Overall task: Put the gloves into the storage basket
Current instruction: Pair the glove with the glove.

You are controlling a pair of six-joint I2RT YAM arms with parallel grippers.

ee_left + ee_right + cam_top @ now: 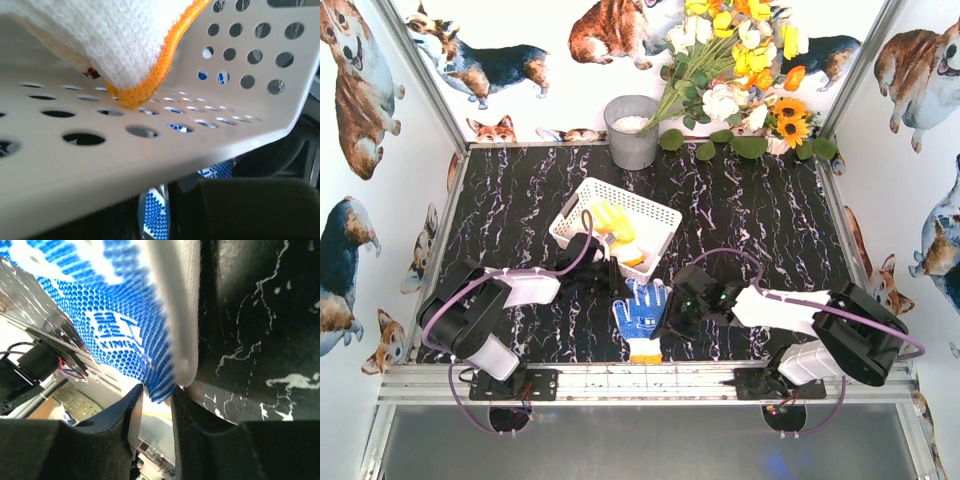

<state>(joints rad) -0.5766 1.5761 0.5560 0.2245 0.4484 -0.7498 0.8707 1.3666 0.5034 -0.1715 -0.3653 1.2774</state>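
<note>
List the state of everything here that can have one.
storage basket: upright on table, holding gloves.
yellow glove: lying in basket.
orange-cuffed glove: cuff resting on basket plastic.
blue-palmed glove: flat on table, outside basket.
right gripper: slightly open at blue-palmed glove's edge.
left gripper: at basket's edge; grip unclear.
bucket: upright.

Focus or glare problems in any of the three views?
Top external: sharp, evenly lit. Left wrist: very close, orange-cuffed glove and basket wall soft, near rim blurred. Right wrist: blue-dotted glove smeared toward its white edge; fingers dark, marble tabletop sharper.
</note>
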